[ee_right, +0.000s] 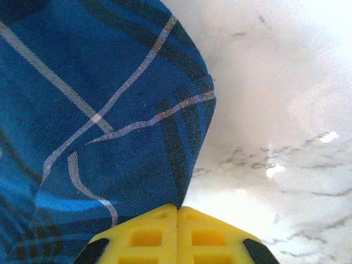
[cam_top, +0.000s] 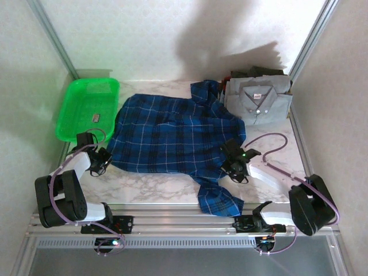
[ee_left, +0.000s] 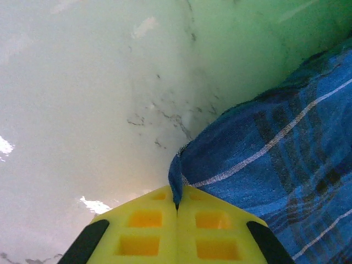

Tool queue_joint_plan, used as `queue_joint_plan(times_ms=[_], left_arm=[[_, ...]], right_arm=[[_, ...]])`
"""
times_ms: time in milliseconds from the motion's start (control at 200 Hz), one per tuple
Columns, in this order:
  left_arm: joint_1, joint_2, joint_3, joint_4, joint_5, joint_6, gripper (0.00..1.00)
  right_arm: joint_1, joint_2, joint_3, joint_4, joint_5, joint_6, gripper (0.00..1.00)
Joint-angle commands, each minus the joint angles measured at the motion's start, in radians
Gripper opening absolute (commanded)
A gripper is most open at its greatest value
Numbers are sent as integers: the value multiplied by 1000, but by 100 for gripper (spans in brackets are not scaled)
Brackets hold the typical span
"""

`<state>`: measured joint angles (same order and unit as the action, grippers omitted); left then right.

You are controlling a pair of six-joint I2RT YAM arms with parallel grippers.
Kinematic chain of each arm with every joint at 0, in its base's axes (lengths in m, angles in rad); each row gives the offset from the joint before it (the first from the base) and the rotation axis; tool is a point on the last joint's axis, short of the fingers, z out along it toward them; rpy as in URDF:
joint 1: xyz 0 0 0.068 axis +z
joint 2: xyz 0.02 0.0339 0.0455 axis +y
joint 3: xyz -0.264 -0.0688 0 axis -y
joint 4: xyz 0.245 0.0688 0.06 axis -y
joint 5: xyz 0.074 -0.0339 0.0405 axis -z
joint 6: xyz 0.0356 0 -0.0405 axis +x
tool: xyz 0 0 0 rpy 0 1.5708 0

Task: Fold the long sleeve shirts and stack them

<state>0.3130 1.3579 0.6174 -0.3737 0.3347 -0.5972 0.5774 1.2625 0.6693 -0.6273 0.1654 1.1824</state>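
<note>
A dark blue plaid long sleeve shirt (cam_top: pixel 172 132) lies spread flat across the marble table. My left gripper (cam_top: pixel 102 160) is at its near left corner, shut on the hem; the cloth edge (ee_left: pixel 177 181) is pinched between the yellow pads. My right gripper (cam_top: pixel 234 164) is at the shirt's near right edge, shut on a fold of the plaid cloth (ee_right: pixel 165 165). One sleeve (cam_top: pixel 218 198) hangs toward the near table edge. A folded grey shirt (cam_top: pixel 259 100) rests on darker folded shirts (cam_top: pixel 256 72) at the back right.
A green plastic basket (cam_top: pixel 86 109) stands at the back left, a small object inside it. Bare marble table (cam_top: pixel 155 187) lies in front of the shirt. Walls close in on both sides.
</note>
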Motion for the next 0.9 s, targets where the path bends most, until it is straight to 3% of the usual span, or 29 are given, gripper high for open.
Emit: queue_joint_plan(times_ms=[0, 225, 440, 501, 541, 666, 731, 891], left_arm=[[-7, -29, -13, -19, 21, 18, 0], [-90, -37, -20, -7, 57, -37, 0], [-161, -62, -48, -4, 50, -109, 3], [-167, -63, -55, -25, 48, -113, 13], [-167, -70, -61, -42, 42, -116, 29], [-167, -127, -49, -115, 8, -132, 65], [-169, -153, -33, -156, 26, -141, 72], [-230, -190, -38, -220, 89, -184, 74]], right_arm=[[-11, -53, -14, -142, 55, 3, 0], [-17, -176, -31, -287, 76, 39, 0], [-82, -259, -56, -393, 93, 27, 0], [-90, -272, -58, -399, 92, 18, 0], [-93, -271, -56, -395, 87, 11, 0], [-93, -251, -45, -388, 81, -8, 0], [-94, -243, -38, -385, 75, -19, 0], [-93, -241, -52, -393, 66, -27, 0]])
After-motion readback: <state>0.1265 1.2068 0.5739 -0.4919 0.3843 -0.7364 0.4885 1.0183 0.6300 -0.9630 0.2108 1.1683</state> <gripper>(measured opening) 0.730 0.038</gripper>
